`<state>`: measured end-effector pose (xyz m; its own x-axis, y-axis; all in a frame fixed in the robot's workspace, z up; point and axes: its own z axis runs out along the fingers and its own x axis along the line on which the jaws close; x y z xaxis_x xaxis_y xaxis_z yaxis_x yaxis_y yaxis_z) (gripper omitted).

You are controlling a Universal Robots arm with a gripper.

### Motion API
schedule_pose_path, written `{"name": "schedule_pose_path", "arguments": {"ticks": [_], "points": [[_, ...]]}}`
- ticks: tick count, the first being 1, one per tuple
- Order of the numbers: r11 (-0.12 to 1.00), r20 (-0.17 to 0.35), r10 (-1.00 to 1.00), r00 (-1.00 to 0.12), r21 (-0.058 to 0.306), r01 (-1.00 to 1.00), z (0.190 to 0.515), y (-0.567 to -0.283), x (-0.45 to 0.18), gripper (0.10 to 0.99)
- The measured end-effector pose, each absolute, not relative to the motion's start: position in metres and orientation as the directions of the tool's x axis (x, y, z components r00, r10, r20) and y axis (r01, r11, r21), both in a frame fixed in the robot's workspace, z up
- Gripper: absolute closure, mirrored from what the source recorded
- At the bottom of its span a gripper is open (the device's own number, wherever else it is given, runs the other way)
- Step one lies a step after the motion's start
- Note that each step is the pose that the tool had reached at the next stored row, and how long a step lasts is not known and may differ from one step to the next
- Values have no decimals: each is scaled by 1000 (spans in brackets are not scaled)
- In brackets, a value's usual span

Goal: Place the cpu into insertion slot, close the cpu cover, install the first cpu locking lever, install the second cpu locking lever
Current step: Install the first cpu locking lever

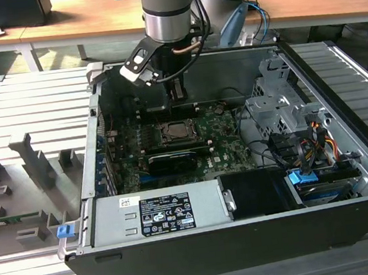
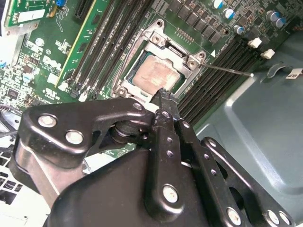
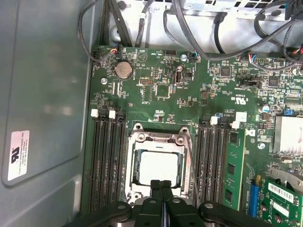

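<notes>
Hovering at the edge of the insertion slot (image 3: 134,193), I am holding my black metal claw (image 3: 161,185) pinched together and empty, beside the thin silvery-grey metal cpu cover (image 3: 142,139) framing the small pale square cpu (image 3: 158,166) seated inside. Likely risk: the claw sliding inward, scratching the cpu or prying the cpu cover up.

cpu cover (image 3: 161,138) hemmed by memory slots (image 3: 108,161) both sides; case wall (image 3: 47,85) near.

Arm (image 1: 167,9) upright, hand (image 3: 161,187) pointing down, fingertips (image 3: 155,190) together
</notes>
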<state>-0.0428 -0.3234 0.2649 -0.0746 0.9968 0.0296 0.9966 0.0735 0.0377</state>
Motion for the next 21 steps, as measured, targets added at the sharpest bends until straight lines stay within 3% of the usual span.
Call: {"name": "schedule_pose_path", "arguments": {"ticks": [11, 21], "points": [[81, 30, 996, -83, 38, 996, 273, -324, -43, 980], [256, 29, 966, -257, 37, 966, 273, -324, -43, 980]]}}
